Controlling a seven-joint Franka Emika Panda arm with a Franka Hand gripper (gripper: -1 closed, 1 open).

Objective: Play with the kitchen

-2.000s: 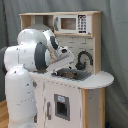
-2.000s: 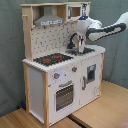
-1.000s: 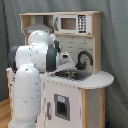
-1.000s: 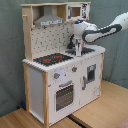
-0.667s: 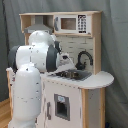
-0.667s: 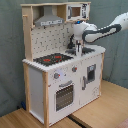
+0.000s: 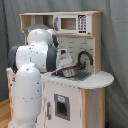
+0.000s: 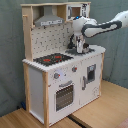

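From my remote seat: kitchen point(image 8: 55, 75) sits on wood floor point(image 8: 107, 107), grey curtain point(image 8: 10, 55) behind. Arm point(image 7: 35, 60) reaches over counter point(image 7: 100, 80); claw point(image 8: 80, 46) down at sink point(image 7: 75, 75), 3 o'clock of stovetop point(image 8: 52, 59) in second exterior view. Claw is gripping a pot.
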